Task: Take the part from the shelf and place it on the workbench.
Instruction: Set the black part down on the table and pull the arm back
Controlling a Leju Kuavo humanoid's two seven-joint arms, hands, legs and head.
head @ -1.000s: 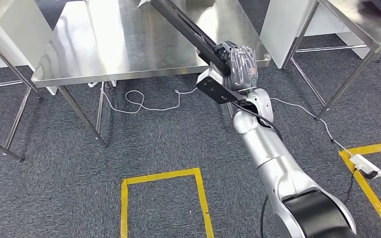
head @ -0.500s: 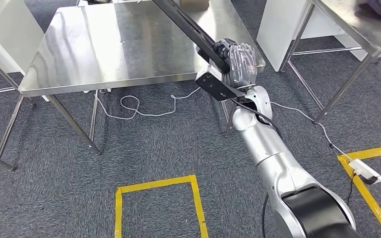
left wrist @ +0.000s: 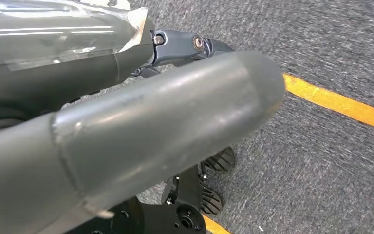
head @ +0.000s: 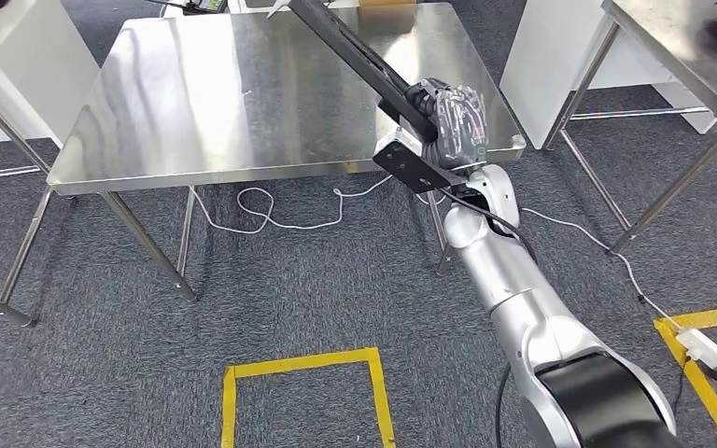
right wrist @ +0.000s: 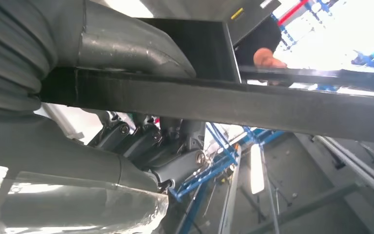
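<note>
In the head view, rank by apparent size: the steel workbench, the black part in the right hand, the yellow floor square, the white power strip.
Largest to smallest:
1. steel workbench
2. black part, partly cut off at the frame's top
3. yellow floor square, cut off at the bottom
4. white power strip

The part (head: 355,58) held in the right hand (head: 450,121) looks like a long bar of matt black metal, flat-sided and dull. Under and ahead of that hand, the worktop (head: 196,93) is brushed steel, glossy, with streaky reflections. The hand's back is wrapped in clear, shiny plastic film; its fingers (right wrist: 141,141) are dark, smooth plastic. Below the hand the floor (head: 289,280) is rough grey carpet with glossy yellow tape (head: 303,362).
</note>
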